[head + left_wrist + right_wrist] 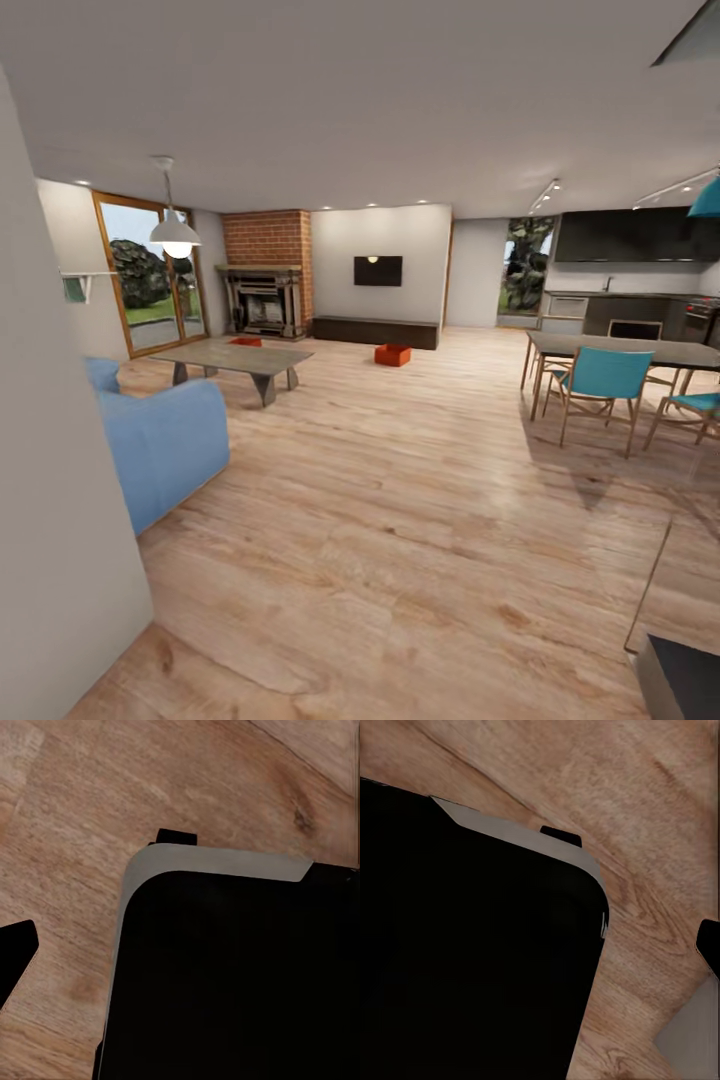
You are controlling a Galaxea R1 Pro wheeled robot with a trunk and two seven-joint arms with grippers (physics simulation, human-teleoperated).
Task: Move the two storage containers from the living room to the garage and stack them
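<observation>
On my left wrist feed a dark finger tip (16, 952) poked in at the edge, too little for me to tell whether the left gripper was open or closed. A black body with a grey rounded rim (217, 862), probably the robot's base, sat below it over the light wood-plank flooring (82, 802). The right wrist feed gave me the same: a sliver of dark finger (709, 945) at the border, the gripper's state not readable, the black grey-edged body (510, 836) beneath, and plank flooring (652, 795) around it.

Both storage containers lay far ahead of the grippers, across the living room. One orange-red container (393, 354) stood on the wood floor (400, 480) just before the dark bench (375, 331) under the black TV (378, 270). The second container (245, 341) showed beyond the low coffee table (238, 359), near the brick fireplace (266, 275); whether it rested on the table or on the floor behind, I could not tell.

Nearer on the left stood the blue sofa (165, 445) and a cream wall (50, 500), with a white pendant lamp (175, 233) above. To the right stood a dining table (620, 351) with teal chairs (600, 385).
</observation>
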